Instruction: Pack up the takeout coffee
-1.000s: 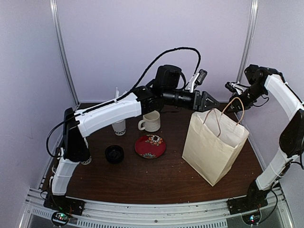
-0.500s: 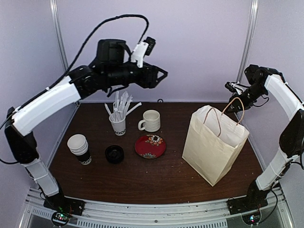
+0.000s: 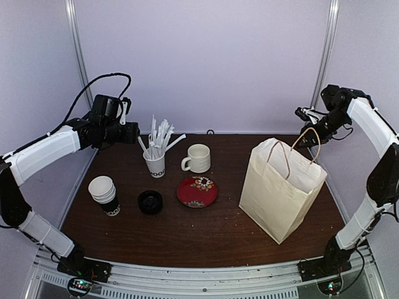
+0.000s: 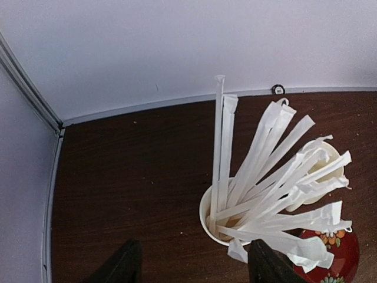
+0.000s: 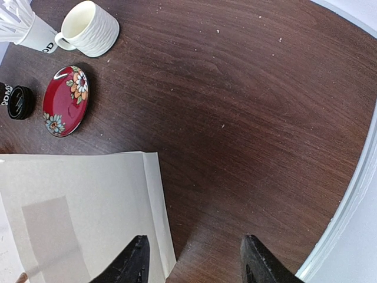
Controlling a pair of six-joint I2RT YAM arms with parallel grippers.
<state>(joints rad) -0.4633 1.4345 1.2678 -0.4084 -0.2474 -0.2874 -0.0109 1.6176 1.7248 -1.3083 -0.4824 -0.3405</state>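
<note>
Top view, progress: a short stack of black cup [image 3: 150,202] lids lies on the table [image 3: 206,240], well left of the paper bag [image 3: 280,190]. No takeout coffee shows; whether it is already in the bag cannot be told, since the inside is hidden.
Top view, left gripper [image 3: 132,132]: raised at the far left, near the straw cup [image 3: 156,163] and well apart from the black lids.
Top view, right gripper [image 3: 303,139]: at the bag's twine handle. Whether the loop rests on a finger cannot be told.
Top view, materials: the bag is stiff, cream, creased paper, standing upright with its mouth open. The lids are matte black, ridged and round. A stack of white cups [image 3: 104,194] stands beside them.
Left wrist view, tool: the left gripper [image 4: 194,268] has its dark fingers spread with nothing between them.
Left wrist view, textures: the straw cup [image 4: 207,219] is fanned full of flat, white, paper-wrapped straws over a dark wood-grain tabletop.
Right wrist view, tool: the right gripper [image 5: 194,259] is parted, with nothing seen between its tips. The bag [image 5: 76,212] lies below as smooth pale paper.
Right wrist view, task thing: the black lids sit at the left edge beside the glossy red saucer [image 5: 65,100] with its floral print. The ribbed cream mug [image 5: 88,26] lies beyond it.
</note>
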